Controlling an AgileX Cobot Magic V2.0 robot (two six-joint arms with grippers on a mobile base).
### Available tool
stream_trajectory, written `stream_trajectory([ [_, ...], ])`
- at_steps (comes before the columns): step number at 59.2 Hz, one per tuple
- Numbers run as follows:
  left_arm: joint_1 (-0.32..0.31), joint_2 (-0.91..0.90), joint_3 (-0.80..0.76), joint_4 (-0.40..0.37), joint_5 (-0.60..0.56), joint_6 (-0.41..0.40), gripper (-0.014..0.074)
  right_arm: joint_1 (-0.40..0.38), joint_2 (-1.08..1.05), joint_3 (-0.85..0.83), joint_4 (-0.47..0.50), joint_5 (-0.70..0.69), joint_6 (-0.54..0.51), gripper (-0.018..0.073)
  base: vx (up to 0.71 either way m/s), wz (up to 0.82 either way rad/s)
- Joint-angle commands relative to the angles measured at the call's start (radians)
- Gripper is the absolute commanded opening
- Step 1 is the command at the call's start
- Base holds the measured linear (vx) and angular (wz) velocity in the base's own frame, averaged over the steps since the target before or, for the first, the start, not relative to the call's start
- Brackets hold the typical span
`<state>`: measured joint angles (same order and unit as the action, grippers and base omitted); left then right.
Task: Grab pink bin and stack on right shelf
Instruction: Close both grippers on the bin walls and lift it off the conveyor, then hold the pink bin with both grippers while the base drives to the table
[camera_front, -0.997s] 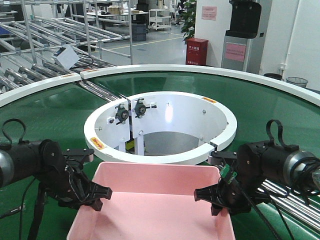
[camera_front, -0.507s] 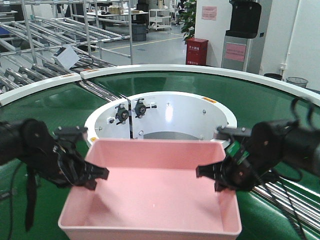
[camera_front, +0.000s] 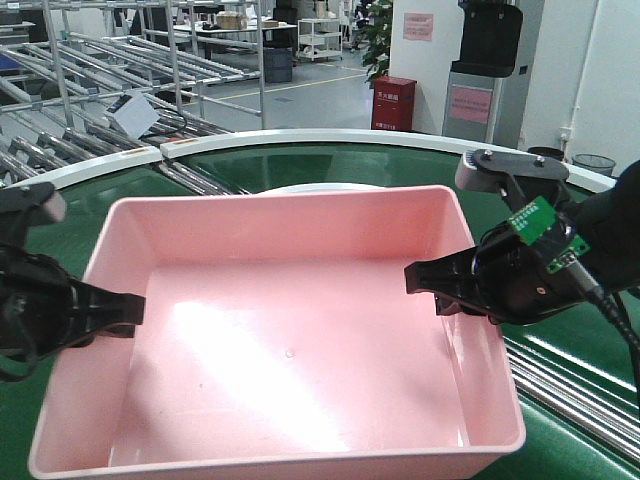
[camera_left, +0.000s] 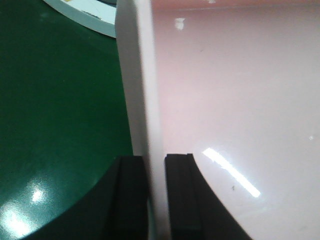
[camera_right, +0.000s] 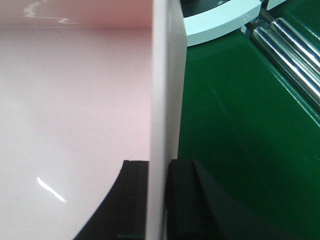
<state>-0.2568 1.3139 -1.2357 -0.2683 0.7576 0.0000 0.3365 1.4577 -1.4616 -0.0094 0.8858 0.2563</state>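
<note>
You have the pink bin (camera_front: 290, 330) held up over the green conveyor belt (camera_front: 100, 215), left gripper (camera_left: 156, 200) clamped on its left wall and right gripper (camera_right: 159, 195) on its right wall: grab done, move to the right shelf (out of view) still to do.

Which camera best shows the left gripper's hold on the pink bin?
The left wrist view: the left gripper has a finger on each side of the pink bin wall, shut on it. The front view shows the whole bin but little of that grip. The right wrist view shows only the right gripper on the opposite wall.
</note>
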Motion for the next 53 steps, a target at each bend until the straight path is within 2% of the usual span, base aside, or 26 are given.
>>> stream_trajectory([
  [1,0.004,-0.08,-0.024,0.002,-0.065,0.008,-0.0001,-0.015,-0.064,-0.03,-0.039,-0.072,-0.002,-0.0011,0.0,0.0],
  [53,0.004,-0.116,-0.024,0.001,-0.055,0.007,-0.0001,-0.015,-0.08,-0.018,-0.036,-0.03,-0.003,-0.0008,0.0,0.0],
])
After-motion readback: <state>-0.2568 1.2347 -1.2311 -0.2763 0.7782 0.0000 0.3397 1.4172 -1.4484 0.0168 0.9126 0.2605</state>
